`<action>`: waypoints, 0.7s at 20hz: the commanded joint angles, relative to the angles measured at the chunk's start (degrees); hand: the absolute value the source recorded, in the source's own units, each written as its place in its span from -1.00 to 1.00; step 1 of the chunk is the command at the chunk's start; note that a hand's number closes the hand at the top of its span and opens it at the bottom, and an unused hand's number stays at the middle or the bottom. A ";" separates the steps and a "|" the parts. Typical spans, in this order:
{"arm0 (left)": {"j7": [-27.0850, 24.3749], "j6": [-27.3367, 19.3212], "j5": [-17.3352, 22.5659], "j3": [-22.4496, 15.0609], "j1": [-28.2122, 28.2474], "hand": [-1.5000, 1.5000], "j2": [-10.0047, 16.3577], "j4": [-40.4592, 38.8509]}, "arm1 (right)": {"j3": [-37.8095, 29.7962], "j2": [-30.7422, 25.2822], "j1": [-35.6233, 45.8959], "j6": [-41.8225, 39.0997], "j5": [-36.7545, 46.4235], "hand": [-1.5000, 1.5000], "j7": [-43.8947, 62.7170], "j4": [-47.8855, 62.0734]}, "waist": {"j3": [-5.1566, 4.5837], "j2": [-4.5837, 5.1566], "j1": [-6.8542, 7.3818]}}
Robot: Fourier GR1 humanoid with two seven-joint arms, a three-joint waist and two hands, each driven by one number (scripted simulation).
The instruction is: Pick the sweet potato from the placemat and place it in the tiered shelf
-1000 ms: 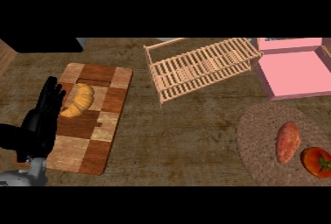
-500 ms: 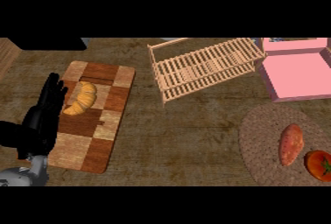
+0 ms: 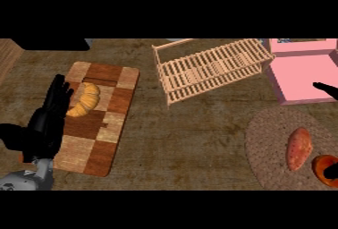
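While the sweet potato lies on the round woven placemat at the right of the worktop, lengthwise and just beside a tomato, nothing has hold of it. It looks stiff and fairly heavy for its size, with a dull skin that should not slip much. It is tapered at both ends, so the thick middle, taken across the short way, seems the best place to grip.

Only two dark parts of the right hand show at the right edge, one over a pink box and one over the tomato — whether it is open or closed I cannot tell. The left hand lies flat with straight fingers along the left edge of a chequered cutting board, just beside a croissant, and holds nothing. The wooden tiered shelf stands well apart from the placemat — up and to the left of it.
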State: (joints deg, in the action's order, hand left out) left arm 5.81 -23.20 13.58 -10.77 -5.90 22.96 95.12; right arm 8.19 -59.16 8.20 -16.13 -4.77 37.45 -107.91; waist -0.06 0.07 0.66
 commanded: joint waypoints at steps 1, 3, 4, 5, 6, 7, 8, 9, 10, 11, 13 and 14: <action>0.83 2.85 1.40 2.72 0.65 0.00 1.67 0.05 | 5.22 2.36 0.84 0.66 8.20 -1.00 6.53 -2.77 | 0.02 -0.06 -0.13; -1.33 2.65 0.66 1.86 1.98 0.00 0.24 -0.09 | 9.08 3.53 0.68 0.09 13.00 -1.00 7.12 -0.22 | 0.02 0.01 0.07; 1.41 3.07 1.38 2.69 0.49 0.00 1.15 1.05 | 7.93 2.37 2.74 -3.27 11.81 -1.00 6.64 4.23 | 0.04 0.07 0.26; 1.10 1.66 -0.21 2.48 0.85 0.00 0.61 0.87 | 7.16 1.08 -0.09 -4.30 11.99 -1.00 6.36 2.63 | 0.05 -0.06 -0.41; -6.46 5.08 0.73 3.39 3.19 0.00 -0.64 -4.71 | 7.76 2.97 1.58 -3.82 13.52 -1.00 7.38 4.20 | 0.00 0.08 -0.27; -0.20 3.98 0.40 3.75 -2.82 0.00 -0.39 -4.46 | 8.52 4.70 1.96 -3.82 16.02 -1.00 6.64 5.65 | 0.05 0.07 -0.52; -1.16 2.16 -1.42 2.77 -0.45 0.00 -2.24 -3.36 | 6.15 4.05 -2.23 -3.72 16.56 -1.00 3.15 5.44 | 0.07 -0.07 -0.85; 0.94 2.24 -1.97 2.49 -1.92 0.00 -2.68 -3.06 | 4.48 4.55 -3.71 -3.87 16.83 -1.00 2.71 4.31 | 0.07 -0.11 -1.00; 1.90 4.59 -0.51 5.08 -0.45 0.00 -0.40 -0.90 | 4.03 7.43 -0.71 -3.84 18.63 -1.00 0.22 8.91 | 0.07 -0.07 -0.52; -1.02 4.61 -1.17 5.58 -0.88 0.00 -2.00 -4.11 | 0.47 5.56 -1.56 -6.36 16.16 -1.00 -0.20 8.30 | 0.06 -0.08 -0.77; -0.71 1.99 -5.26 1.88 3.24 0.00 -4.26 0.52 | 2.28 9.34 -1.95 -5.23 19.70 -1.00 0.30 8.05 | 0.07 -0.11 -0.57; -0.90 2.52 -4.75 2.45 -0.65 0.00 -5.97 -3.03 | 1.89 10.82 -0.50 -6.09 20.15 -1.00 0.14 9.49 | 0.06 -0.05 -0.67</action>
State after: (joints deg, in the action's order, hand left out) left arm 5.44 -19.89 11.37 -7.32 -5.43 20.35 93.40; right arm 11.53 -51.88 7.00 -20.66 12.88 38.59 -100.60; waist 0.01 0.00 0.09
